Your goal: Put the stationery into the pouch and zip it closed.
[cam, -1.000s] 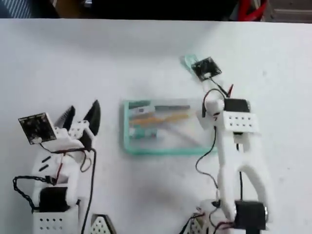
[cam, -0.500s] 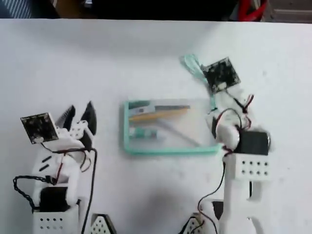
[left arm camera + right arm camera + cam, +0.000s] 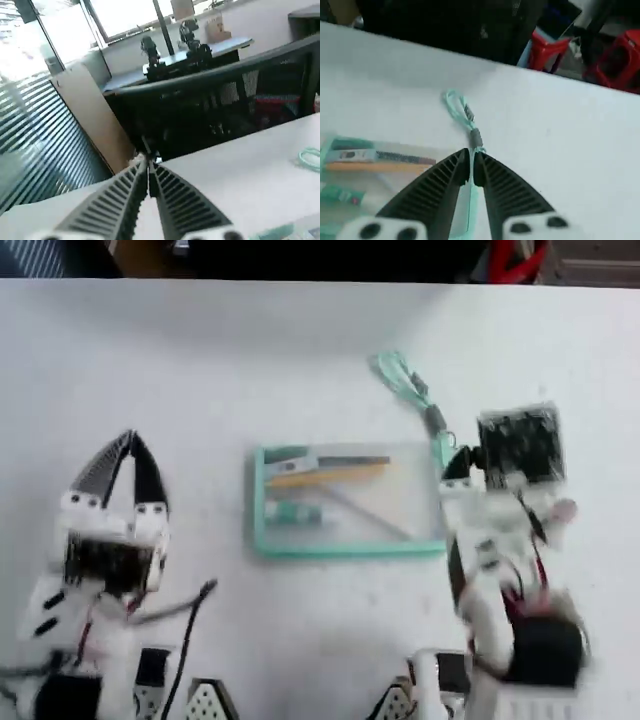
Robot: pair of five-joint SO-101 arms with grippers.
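The clear pouch (image 3: pixel 345 540) with a teal border lies flat mid-table. Inside it are a yellow pencil (image 3: pixel 325 475), a dark pen (image 3: pixel 368 512) and a small teal eraser (image 3: pixel 293 512). Its grey zipper pull (image 3: pixel 436 421) sits at the far right corner, and a teal cord (image 3: pixel 398 373) trails away from it. My right gripper (image 3: pixel 453 462) is shut at that same corner; its tips (image 3: pixel 470 156) rest just short of the pull (image 3: pixel 476 137), over the pouch's edge (image 3: pixel 468 210). My left gripper (image 3: pixel 131 443) is shut, left of the pouch, with tips (image 3: pixel 148 164) raised off the table.
White tabletop (image 3: pixel 300 350) surrounds the pouch on all sides. The table's far edge meets a dark chair (image 3: pixel 215 95). The left wrist view catches the teal cord (image 3: pixel 310 159) at its side. Red stools (image 3: pixel 615 55) stand beyond the table.
My right arm has drawn back from beyond the pouch's far right corner toward the near edge. The left gripper has gone from open to shut and swung left.
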